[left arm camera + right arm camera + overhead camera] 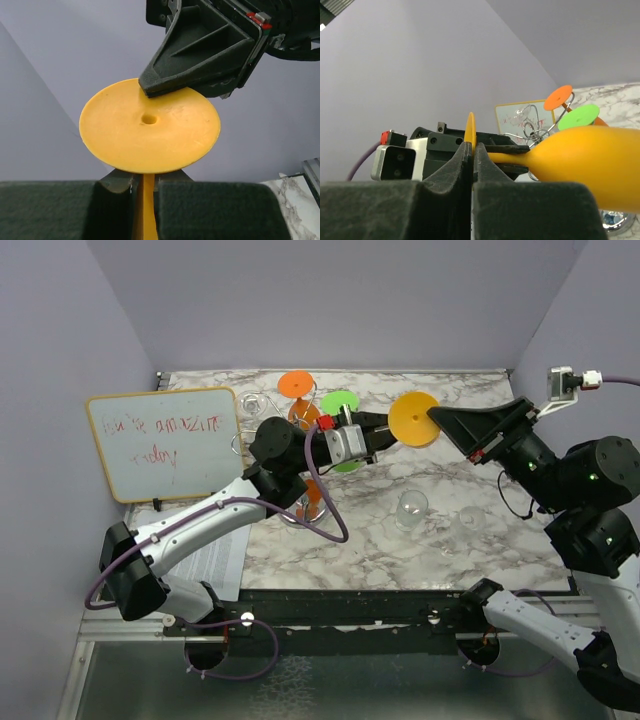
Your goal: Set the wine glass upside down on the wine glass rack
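A yellow wine glass (413,418) hangs in the air between both arms, tilted upside down. My left gripper (145,186) is shut on its thin stem (145,205), just behind the round foot (150,125). My right gripper (471,150) is shut on the rim of that foot (470,125), pinching the disc edge-on; the bowl (590,160) points down toward the table. The chrome wine glass rack (300,430) stands behind the left arm, its looping wire arms (535,131) carrying an orange glass (558,97) and a green glass (579,116) upside down.
Two clear glasses (411,508) (470,525) stand on the marble table (480,560) near the front right. A whiteboard (165,443) leans at the left, with a printed sheet (215,560) in front of it. Grey walls close in on three sides.
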You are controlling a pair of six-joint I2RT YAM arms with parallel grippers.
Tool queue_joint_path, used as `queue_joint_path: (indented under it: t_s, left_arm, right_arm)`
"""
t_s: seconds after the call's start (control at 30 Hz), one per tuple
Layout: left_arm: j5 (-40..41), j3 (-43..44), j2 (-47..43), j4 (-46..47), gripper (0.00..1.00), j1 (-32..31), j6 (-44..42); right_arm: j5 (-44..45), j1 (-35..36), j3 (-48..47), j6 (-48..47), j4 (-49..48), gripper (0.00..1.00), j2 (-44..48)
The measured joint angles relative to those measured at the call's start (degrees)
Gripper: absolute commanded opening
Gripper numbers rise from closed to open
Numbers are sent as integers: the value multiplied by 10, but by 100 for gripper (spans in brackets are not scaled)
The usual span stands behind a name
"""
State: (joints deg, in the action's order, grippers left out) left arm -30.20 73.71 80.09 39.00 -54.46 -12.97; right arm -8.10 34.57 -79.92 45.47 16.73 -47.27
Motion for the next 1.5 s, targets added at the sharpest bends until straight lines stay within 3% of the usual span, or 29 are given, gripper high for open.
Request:
queue_joint_path:
  t_s: [0.07,0.13,0.2,0.4,0.57,0.67,0.73,1.0,1.23,1.5]
  left_arm:
    - [2,0,1,1,56,0,-8]
    - [11,0,1,3,75,0,-9]
    - [17,0,1,5,85,-1,-7]
    - [31,-16,-6,7,87,-3,23]
    - [41,-31,-18,5,87,-6,136]
    - [45,-28,-24,-1,84,-7,224]
    - [53,-1,-23,-54,84,-7,308]
    - [42,95,-14,-135,71,-7,468]
    - [17,170,31,-244,48,-7,511]
    - [12,175,34,-322,16,-6,494]
  right_arm:
    - [6,0,-3,-1,10,1,0]
    - [11,0,-4,-5,15,1,0]
    - [19,0,-4,-10,19,1,1]
    - [76,0,18,-31,22,1,28]
    - [121,0,67,-62,1,1,73]
    - [131,0,87,-93,-23,1,93]
    - [132,0,97,-115,-37,1,103]
    - [118,0,134,-179,-71,1,140]
    - [68,0,145,-204,-93,1,152]
    - [49,0,159,-213,-99,1,157]
